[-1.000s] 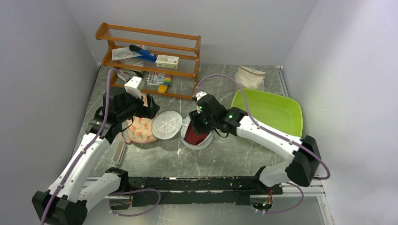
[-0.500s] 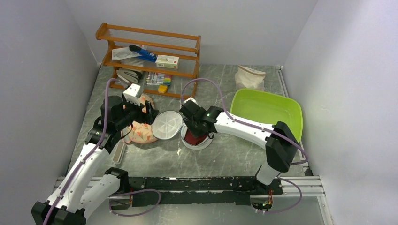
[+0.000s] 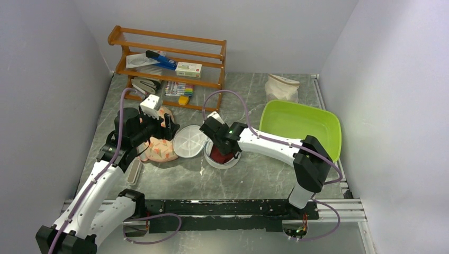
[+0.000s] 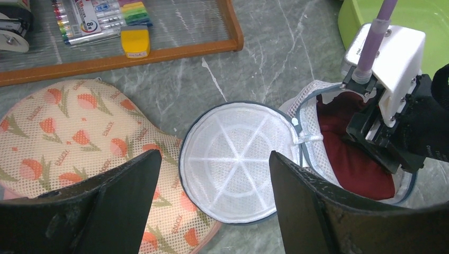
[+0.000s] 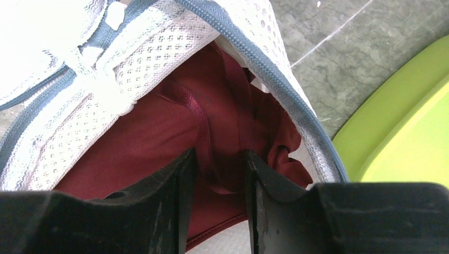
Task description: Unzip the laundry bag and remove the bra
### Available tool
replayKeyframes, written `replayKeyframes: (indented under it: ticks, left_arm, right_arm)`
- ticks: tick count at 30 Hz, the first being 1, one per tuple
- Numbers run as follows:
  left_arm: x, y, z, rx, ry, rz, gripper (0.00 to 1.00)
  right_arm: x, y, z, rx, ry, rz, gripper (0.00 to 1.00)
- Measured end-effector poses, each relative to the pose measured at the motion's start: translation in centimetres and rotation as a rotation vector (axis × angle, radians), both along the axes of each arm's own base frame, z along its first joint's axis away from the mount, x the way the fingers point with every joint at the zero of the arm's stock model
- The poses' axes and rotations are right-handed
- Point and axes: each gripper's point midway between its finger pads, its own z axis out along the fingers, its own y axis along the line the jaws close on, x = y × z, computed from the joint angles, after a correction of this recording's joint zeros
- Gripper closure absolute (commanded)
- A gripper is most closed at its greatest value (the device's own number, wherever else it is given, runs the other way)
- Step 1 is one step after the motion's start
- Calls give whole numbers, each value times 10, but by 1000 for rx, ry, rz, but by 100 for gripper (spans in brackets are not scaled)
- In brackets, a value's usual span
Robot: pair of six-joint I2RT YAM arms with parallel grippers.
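Note:
The laundry bag lies unzipped, its white mesh lid half point(image 3: 189, 141) flipped flat to the left of the base half point(image 3: 229, 161). The dark red bra point(image 5: 159, 121) fills the base. My right gripper point(image 5: 218, 154) is down inside the base, its jaws narrowed but still apart, with a fold of bra fabric and strap between the fingers point(image 5: 177, 180). The grey zipper rim point(image 5: 302, 121) curves around it. My left gripper point(image 4: 214, 154) hovers wide open and holds nothing, above the lid half point(image 4: 238, 159) and the edge of a peach floral padded item point(image 4: 69, 132).
A wooden rack point(image 3: 169, 66) with stationery stands at the back left. A lime green tray point(image 3: 307, 124) sits right of the bag, with a cream cloth sack point(image 3: 282, 86) behind it. A long pale case point(image 3: 134, 172) lies near the left arm.
My right arm has reached left and down into the bag's base, and its jaws have narrowed around bra fabric. My left gripper has stayed almost still.

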Motion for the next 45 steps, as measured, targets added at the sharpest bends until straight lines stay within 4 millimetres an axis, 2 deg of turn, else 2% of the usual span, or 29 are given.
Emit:
replayKeyframes:
  ticks: [7, 15, 20, 25, 35, 45]
  left_arm:
    - [0, -1, -1, 0, 4, -5, 14]
    - [-2, -4, 3, -8, -11, -25, 14]
    - [-2, -3, 8, -11, -31, -26, 15]
    - [-1, -4, 6, -8, -28, -29, 15]
    - [-5, -15, 1, -16, -16, -97, 14]
    - [-7, -21, -1, -17, -10, -130, 14]
  right_arm:
    - [-3, 0, -10, 9, 4, -2, 81]
    - [-9, 10, -16, 40, -3, 5, 100]
    - [-12, 11, -13, 65, -9, -3, 100]
    - [-15, 13, 3, 132, -23, 3, 100]
    - [-15, 28, 60, 346, -111, 33, 100]
    - [-16, 26, 90, 429, -163, 36, 100]
